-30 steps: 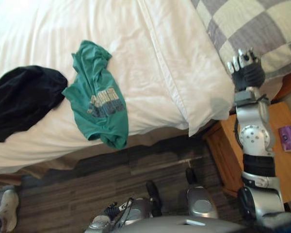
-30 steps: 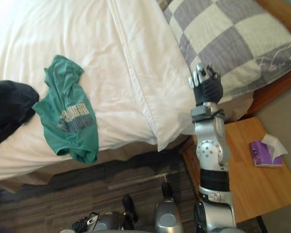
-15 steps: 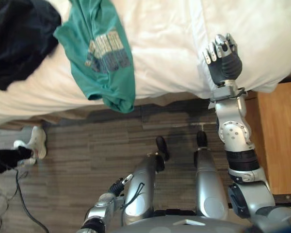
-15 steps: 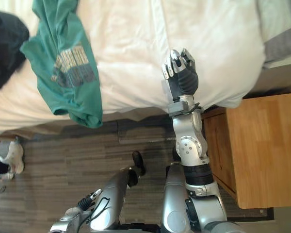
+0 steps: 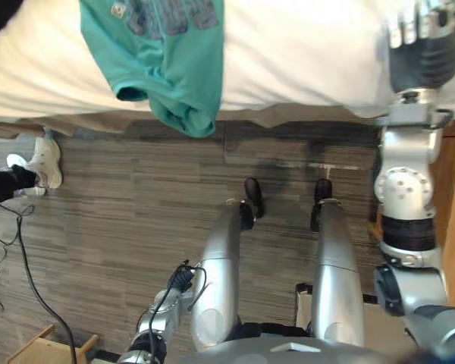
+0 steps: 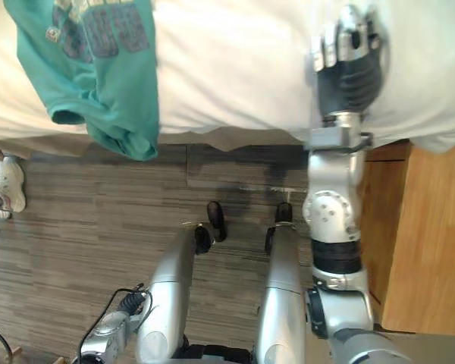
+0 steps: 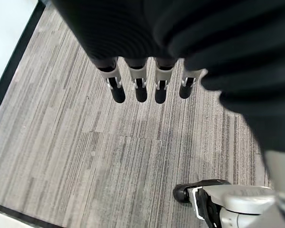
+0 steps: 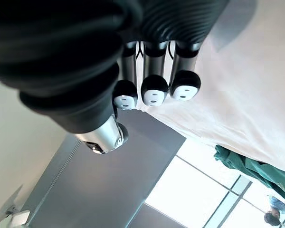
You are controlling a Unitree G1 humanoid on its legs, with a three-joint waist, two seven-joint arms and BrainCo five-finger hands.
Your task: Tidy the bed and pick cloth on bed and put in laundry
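Bedside, the task barely begun: you can see the green T-shirt (image 5: 174, 68) draped over the edge of the bed (image 5: 303, 61), its hem hanging toward the grey plank floor (image 5: 121, 227); neither hand has it, so the pick-up and the trip to the laundry look yet to be done; the white bedding beside the shirt lies fairly smooth, though how much tidying is left is hard to judge from here.

Your right hand (image 6: 353, 76) is raised over the bedding, well apart from the shirt and next to a wooden nightstand (image 6: 432, 227); its fingers are curled closed, holding nothing; whether the tips touch the sheet you cannot tell. Your left hand (image 7: 140, 80) hangs low over the floor, fingers straight and pointing down, empty.

A person's white shoe (image 5: 44, 161) stands on the floor near the bed's edge, off to the left of the shirt; the likely next need is a hand brought across to that shirt.
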